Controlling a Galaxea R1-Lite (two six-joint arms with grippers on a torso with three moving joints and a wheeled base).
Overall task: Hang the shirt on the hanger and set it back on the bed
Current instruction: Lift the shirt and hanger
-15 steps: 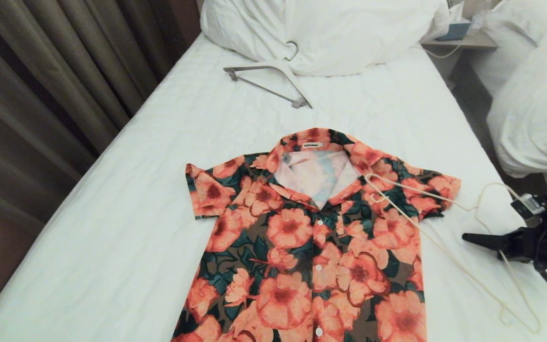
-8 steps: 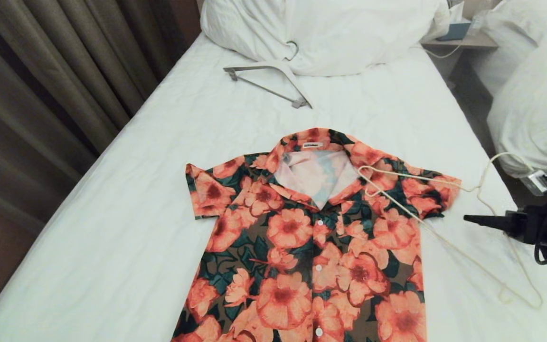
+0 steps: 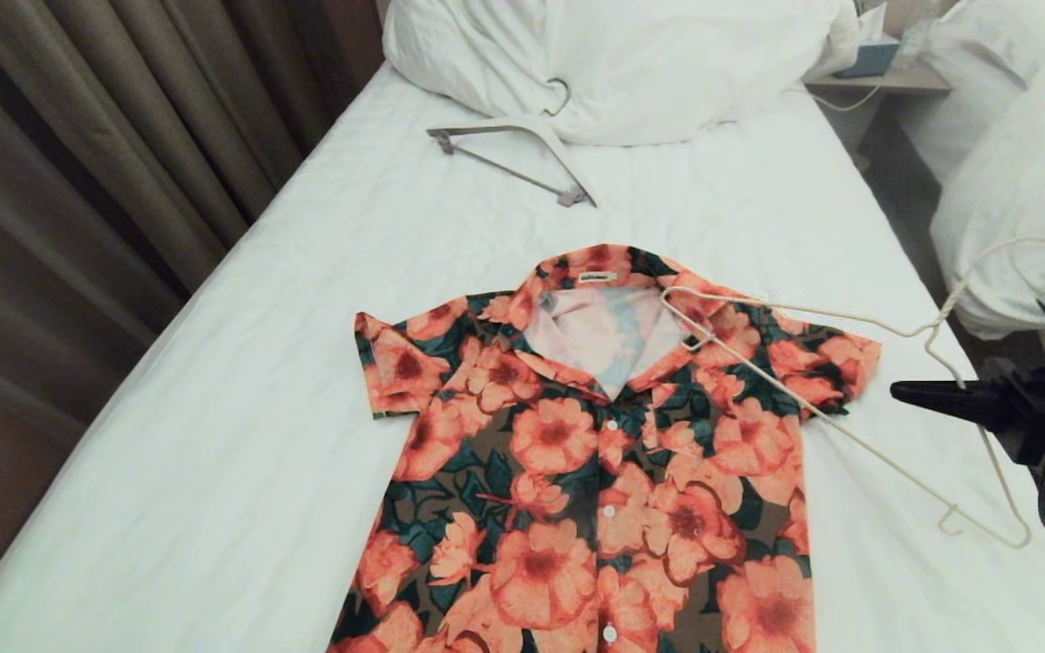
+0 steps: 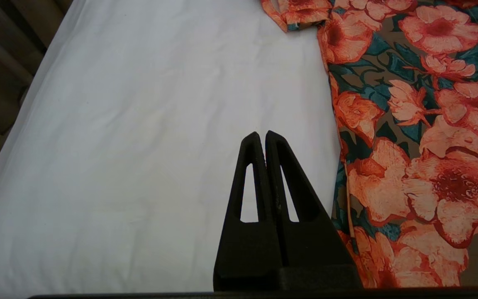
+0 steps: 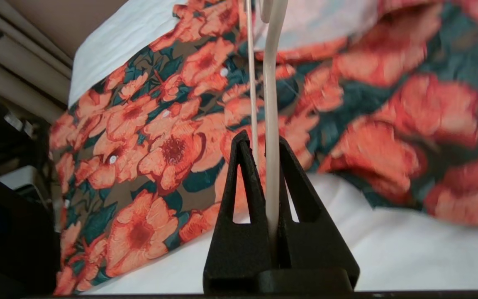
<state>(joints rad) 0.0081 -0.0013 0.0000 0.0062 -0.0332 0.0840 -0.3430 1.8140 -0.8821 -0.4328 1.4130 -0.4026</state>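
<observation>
On the bed, shirt; right gripper clamped on hanger.

Heavy grey-brown pleated curtains hung along the left side of the room, falling in deep folds. To the right stood a second bed heaped with a rumpled white duvet, a narrow strip of dark floor running beside it. Against the far wall sat a small pale wooden nightstand with a blue-grey box on top and a white cable trailing off its edge. The light was soft and dim.
</observation>
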